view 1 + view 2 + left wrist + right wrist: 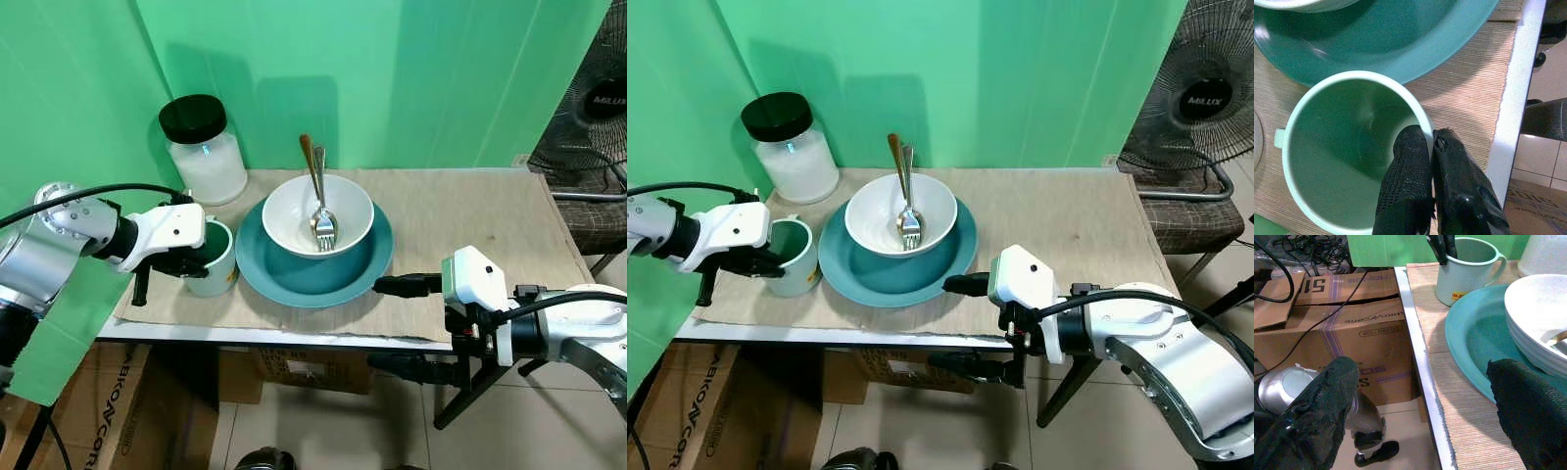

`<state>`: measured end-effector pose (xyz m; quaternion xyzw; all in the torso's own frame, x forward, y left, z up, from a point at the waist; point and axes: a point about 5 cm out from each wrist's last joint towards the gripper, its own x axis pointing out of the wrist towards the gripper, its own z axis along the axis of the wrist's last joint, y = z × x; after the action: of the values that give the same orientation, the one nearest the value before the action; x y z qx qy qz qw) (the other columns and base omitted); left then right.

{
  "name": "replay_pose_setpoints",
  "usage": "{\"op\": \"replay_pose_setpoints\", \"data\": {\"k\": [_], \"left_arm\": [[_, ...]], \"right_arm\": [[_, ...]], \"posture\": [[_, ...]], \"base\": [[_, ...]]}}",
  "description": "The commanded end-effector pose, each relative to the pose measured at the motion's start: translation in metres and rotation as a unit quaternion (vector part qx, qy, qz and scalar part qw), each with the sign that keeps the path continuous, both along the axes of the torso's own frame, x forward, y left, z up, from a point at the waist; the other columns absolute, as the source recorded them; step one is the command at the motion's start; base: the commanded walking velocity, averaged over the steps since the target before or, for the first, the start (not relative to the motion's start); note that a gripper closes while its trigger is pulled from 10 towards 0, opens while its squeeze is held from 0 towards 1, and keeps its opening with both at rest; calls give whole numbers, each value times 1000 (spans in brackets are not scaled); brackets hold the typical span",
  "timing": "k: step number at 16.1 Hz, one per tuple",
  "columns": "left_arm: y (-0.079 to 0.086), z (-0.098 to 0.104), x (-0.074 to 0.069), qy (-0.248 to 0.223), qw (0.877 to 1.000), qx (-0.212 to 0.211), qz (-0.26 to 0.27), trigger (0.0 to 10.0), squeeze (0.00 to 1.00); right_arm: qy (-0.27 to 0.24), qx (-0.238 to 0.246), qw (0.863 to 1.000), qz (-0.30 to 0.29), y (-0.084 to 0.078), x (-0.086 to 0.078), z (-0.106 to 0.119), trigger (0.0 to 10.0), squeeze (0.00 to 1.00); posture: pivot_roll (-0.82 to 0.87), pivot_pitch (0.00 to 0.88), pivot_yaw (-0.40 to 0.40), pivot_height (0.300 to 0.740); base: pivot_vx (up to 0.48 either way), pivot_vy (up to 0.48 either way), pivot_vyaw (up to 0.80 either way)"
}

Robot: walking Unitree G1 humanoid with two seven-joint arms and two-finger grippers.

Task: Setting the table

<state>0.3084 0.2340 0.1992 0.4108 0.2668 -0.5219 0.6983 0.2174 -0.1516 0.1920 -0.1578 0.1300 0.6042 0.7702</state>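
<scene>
While the left claw (1431, 147) pinched the mug's (217, 257) rim and the right claw (1425, 406) gaped beside the plate (313, 279), a level lift seemed wise.

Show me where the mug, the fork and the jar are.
mug (1464, 281), right wrist view, its outer wall.
fork (324, 227), left eye view, its tines in the bowl.
jar (208, 166), left eye view, its glass body.

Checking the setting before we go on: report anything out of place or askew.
Nothing is spilled or broken. One oddity: the fork and a spoon lean inside the white bowl, itself stacked on the teal plate, instead of lying beside it.
</scene>
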Motion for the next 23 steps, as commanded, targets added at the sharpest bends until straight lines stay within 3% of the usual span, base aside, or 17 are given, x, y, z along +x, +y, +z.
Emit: {"op": "replay_pose_setpoints", "data": {"k": [1, 4, 6, 9, 12, 13, 14, 15, 16, 17, 18, 19, 20, 21, 23], "left_arm": [[5, 0, -3, 7, 1000, 11, 1, 0, 0], [8, 3, -3, 3, 1000, 23, 2, 0, 0], [14, 28, -4, -25, 999, 29, 7, 0, 0], [12, 71, -9, -68, 997, -23, 9, 0, 0], [7, 110, -19, -131, 987, -90, 5, 0, 0], [5, 131, -24, -179, 975, -130, 12, 0, 0], [1, 149, -26, -235, 955, -179, 28, 863, 0], [-3, 157, -27, -264, 941, -208, 42, 3922, 0], [-10, 159, -26, -284, 930, -227, 47, 3608, 0], [-19, 158, -26, -302, 919, -249, 55, 6157, 0], [-28, 156, -26, -313, 908, -272, 61, 8078, 0], [-48, 146, -24, -338, 877, -330, 85, 10000, 0], [-57, 139, -23, -347, 862, -355, 100, 10000, 0], [-71, 131, -21, -368, 831, -396, 129, 10000, 0], [-86, 125, -23, -392, 800, -428, 151, 10000, 0]], "right_arm": [[-6, 4, 1000, 15, 2, -4, 3, 10000, 0], [-7, 7, 1000, 14, 3, -4, 4, 10000, 0], [-8, 24, 1000, 5, 1, -3, 9, 10000, 0], [-28, 86, 994, -58, -4, 6, 23, 10000, 0], [-61, 141, 981, -120, -9, 11, 36, 10000, 0], [-70, 168, 970, -163, -11, 13, 41, 10000, 0], [-73, 191, 956, -211, -14, 18, 45, 10000, 0], [-78, 202, 946, -241, -16, 21, 47, 10000, 0], [-90, 209, 938, -261, -17, 23, 49, 10000, 0], [-102, 213, 930, -282, -18, 25, 51, 10000, 0], [-112, 211, 923, -303, -19, 26, 52, 10000, 0], [-119, 211, 913, -328, -19, 28, 52, 10000, 0], [-116, 216, 911, -332, -17, 27, 51, 10000, 0], [-102, 221, 907, -343, -15, 27, 51, 10000, 0], [-106, 230, 897, -361, -14, 28, 53, 10000, 0]], "posture": [[-4, 86, 124, 740], [-7, 87, 126, 740], [-7, 87, 129, 740], [-8, 78, 126, 740], [-17, 66, 132, 740], [-20, 63, 131, 740], [-22, 57, 130, 740], [-24, 50, 126, 740], [-25, 44, 122, 740], [-32, 40, 119, 740], [-33, 39, 118, 740], [-40, 36, 107, 740], [-43, 35, 104, 740], [-48, 37, 94, 740], [-58, 41, 88, 740]], "base": [[0, 0, 0], [0, 0, 0], [0, 0, 0], [0, 0, 0], [0, 0, 0], [0, 0, 0], [0, 0, -719], [0, 0, -731], [0, 0, -744], [0, 0, -756], [0, 0, -763], [0, 0, -763], [0, 0, -781], [0, 0, -788], [0, 0, -788]]}}
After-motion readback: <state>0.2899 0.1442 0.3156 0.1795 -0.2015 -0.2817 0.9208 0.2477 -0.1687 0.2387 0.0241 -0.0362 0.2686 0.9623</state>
